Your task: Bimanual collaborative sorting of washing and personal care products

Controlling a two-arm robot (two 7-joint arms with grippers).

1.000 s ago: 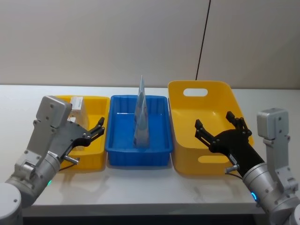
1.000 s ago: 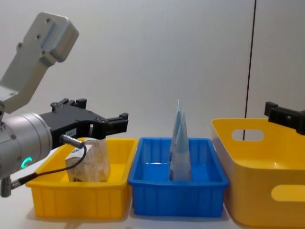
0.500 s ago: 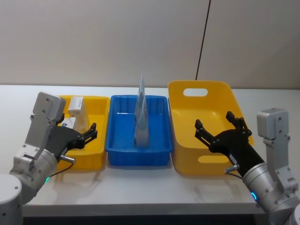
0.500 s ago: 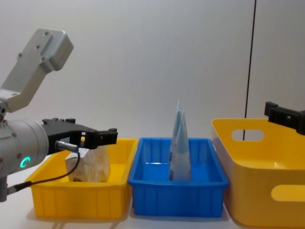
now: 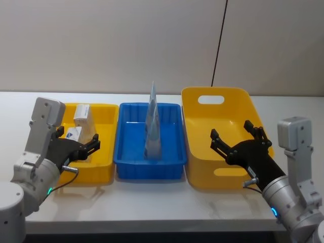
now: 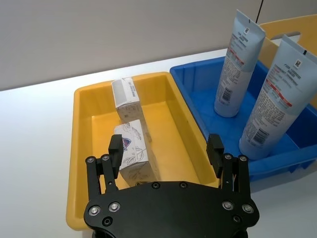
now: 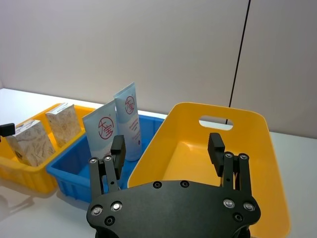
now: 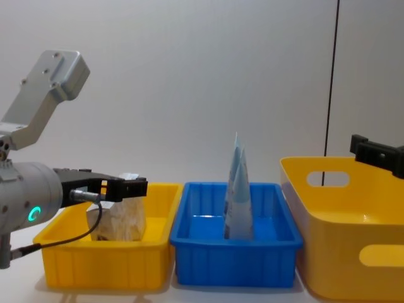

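- Three bins stand in a row on the white table [image 5: 152,210]: a small yellow bin [image 5: 98,172] at left, a blue bin [image 5: 149,171] in the middle and a large yellow bin [image 5: 202,179] at right.
- Two marbled-print packs stand upright in the small yellow bin, one behind the other: the far pack [image 5: 82,112] and the near pack [image 5: 75,134].
- Two pale blue tubes [image 5: 153,126] stand cap-down and close together in the blue bin, tapering upward.
- Left gripper [image 5: 86,150]: it hovers over the near part of the small yellow bin, at the height of the near pack's top. Its jaws are spread wide with nothing clamped, and contact with the pack cannot be judged.
- Right gripper [image 5: 235,137]: it is poised above the near part of the large yellow bin, with its jaws spread wide and nothing held.
- Large yellow bin: it has handle slots in its far and near walls.
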